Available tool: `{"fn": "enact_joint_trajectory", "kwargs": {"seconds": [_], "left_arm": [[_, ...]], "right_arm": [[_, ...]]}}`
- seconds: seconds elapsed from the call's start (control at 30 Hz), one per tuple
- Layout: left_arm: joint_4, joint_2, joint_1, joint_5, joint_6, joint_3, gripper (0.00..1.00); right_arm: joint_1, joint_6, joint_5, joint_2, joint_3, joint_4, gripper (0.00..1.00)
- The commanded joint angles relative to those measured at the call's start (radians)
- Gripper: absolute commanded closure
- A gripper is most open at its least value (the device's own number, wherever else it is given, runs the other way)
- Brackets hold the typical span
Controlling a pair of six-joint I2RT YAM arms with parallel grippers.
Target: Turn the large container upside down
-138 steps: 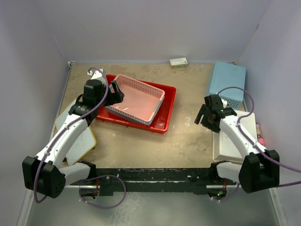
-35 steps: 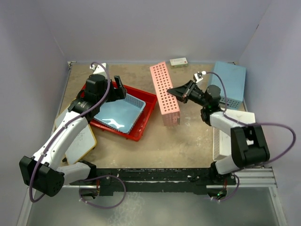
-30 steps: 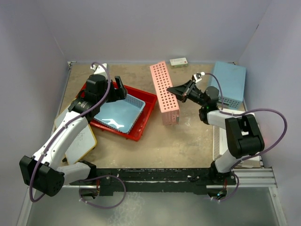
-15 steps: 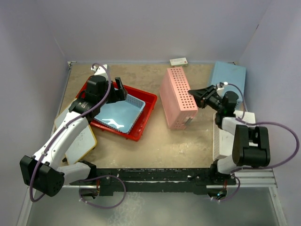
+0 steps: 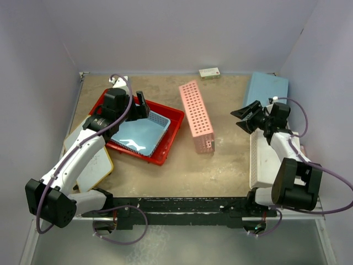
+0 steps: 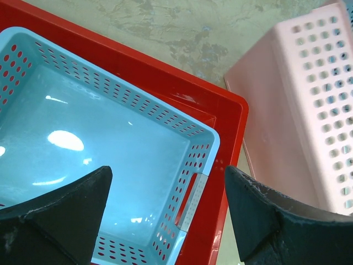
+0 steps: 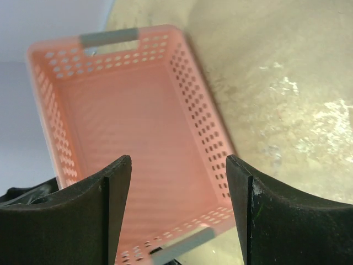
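Observation:
The large container, a red tray [image 5: 167, 141], lies upright at the left of the table, tilted a little, with a light-blue perforated basket [image 5: 139, 132] inside it. In the left wrist view the tray's red rim [image 6: 231, 160] runs beside the blue basket [image 6: 99, 143]. My left gripper [image 5: 141, 105] is open over the tray's far side, holding nothing. My right gripper [image 5: 244, 118] is open and empty at the right, apart from the pink basket [image 5: 197, 116], which stands on its side mid-table. The right wrist view looks into the pink basket [image 7: 127, 143].
A blue box [image 5: 267, 94] stands at the back right. A white perforated basket [image 5: 270, 163] lies under the right arm. A small pale box [image 5: 209, 72] sits by the back wall. Flat white and yellow pieces [image 5: 94, 165] lie at the left under the left arm.
The pink basket was lifted out of the red tray and carried to mid-table. My right gripper has let go of it and drawn back to the right. The left arm has barely moved.

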Motion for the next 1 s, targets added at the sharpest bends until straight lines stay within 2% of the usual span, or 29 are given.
{"fn": "enact_joint_trajectory", "kwargs": {"seconds": [0.0,0.17,0.27,0.4,0.53,0.63,0.8,0.97], "left_arm": [[0.042,-0.008,0.000,0.006,0.024,0.002,0.20],[0.045,-0.004,0.001,0.006,0.023,0.006,0.20],[0.054,0.006,0.000,0.016,0.018,0.007,0.20],[0.066,0.017,0.000,0.031,0.005,0.007,0.20],[0.068,0.017,0.000,0.037,-0.004,0.010,0.20],[0.071,0.019,0.000,0.037,-0.011,0.010,0.20],[0.071,0.013,0.000,0.040,-0.029,0.004,0.20],[0.072,0.003,0.001,0.029,-0.035,-0.005,0.20]], "right_arm": [[-0.004,-0.113,0.046,0.005,0.053,-0.115,0.28],[0.005,-0.152,0.015,-0.031,0.086,-0.075,0.29],[0.057,-0.198,0.020,-0.079,0.120,-0.076,0.29],[0.233,-0.310,0.147,-0.123,0.233,-0.158,0.28],[0.375,-0.383,0.262,-0.085,0.355,-0.268,0.28],[0.471,-0.353,0.361,-0.036,0.398,-0.327,0.27],[0.559,-0.216,0.504,0.047,0.406,-0.353,0.29],[0.668,-0.192,0.632,0.133,0.481,-0.408,0.24]]}}
